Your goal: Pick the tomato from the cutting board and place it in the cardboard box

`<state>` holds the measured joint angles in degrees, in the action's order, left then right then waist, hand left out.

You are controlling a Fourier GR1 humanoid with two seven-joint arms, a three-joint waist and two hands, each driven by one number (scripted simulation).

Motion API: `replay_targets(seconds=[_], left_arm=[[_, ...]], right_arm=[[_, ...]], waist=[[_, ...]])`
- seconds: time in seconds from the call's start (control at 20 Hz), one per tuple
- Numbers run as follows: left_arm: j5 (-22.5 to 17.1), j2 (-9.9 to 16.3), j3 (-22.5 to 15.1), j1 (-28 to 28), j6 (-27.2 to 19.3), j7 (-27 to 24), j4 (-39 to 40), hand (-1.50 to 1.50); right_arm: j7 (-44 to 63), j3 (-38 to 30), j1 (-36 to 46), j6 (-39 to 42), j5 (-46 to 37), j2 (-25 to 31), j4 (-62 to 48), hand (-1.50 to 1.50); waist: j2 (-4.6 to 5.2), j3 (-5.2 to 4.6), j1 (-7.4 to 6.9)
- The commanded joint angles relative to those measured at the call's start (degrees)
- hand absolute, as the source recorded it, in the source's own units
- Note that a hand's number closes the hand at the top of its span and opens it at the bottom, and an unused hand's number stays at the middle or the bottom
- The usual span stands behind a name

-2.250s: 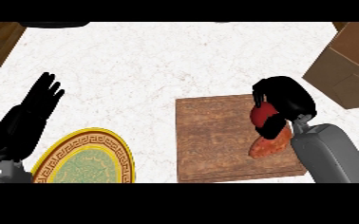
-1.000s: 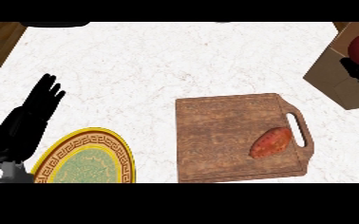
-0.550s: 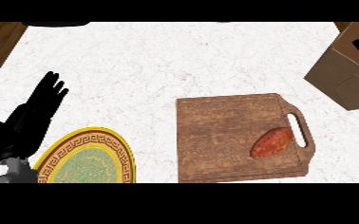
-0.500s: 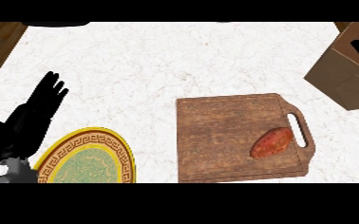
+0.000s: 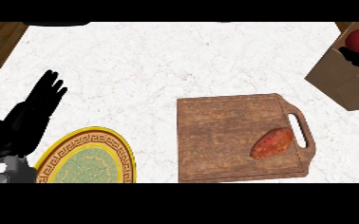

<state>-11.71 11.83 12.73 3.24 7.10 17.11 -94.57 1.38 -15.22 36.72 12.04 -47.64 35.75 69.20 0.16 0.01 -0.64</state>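
Note:
The red tomato (image 5: 353,40) shows at the far right edge, over the cardboard box (image 5: 335,78). A sliver of my right hand (image 5: 344,52) shows just below it, a black finger curled against the tomato; the rest of the hand is out of view. The wooden cutting board (image 5: 224,137) lies lower right of centre with only an orange sweet potato (image 5: 273,143) on it. My left hand (image 5: 38,105) rests open at the left edge, fingers up.
A round plate (image 5: 88,159) with a yellow patterned rim lies at the lower left, beside my left forearm. White marble counter stretches between the plate, the board and the box. The board's handle slot (image 5: 300,129) faces right.
My right hand lifted the tomato off the board and carried it right to the box. Half a second ago only a black bit of the hand showed; now the tomato is back at the right edge.

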Motion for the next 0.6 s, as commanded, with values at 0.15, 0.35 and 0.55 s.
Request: replay_targets(seconds=[0.15,0.35,0.55], left_arm=[[0.0,-0.8,0.2,-1.3,0.9,-2.7,1.5,0.00],[-0.4,1.0,0.9,3.7,-0.7,2.4,1.2,0.00],[2.6,-3.2,-1.8,-1.4,-1.5,-3.1,0.8,0.00]], right_arm=[[3.0,0.6,1.6,-1.9,-2.8,-2.7,-14.3,1.50],[-4.3,-0.3,0.2,-0.6,-0.5,-1.2,-20.0,-1.50],[-9.7,-1.8,2.1,-5.1,1.6,-3.3,-23.8,-1.50]], waist=[[0.15,-0.01,-0.45],[0.14,0.04,-0.08],[0.08,0.02,-0.27]])
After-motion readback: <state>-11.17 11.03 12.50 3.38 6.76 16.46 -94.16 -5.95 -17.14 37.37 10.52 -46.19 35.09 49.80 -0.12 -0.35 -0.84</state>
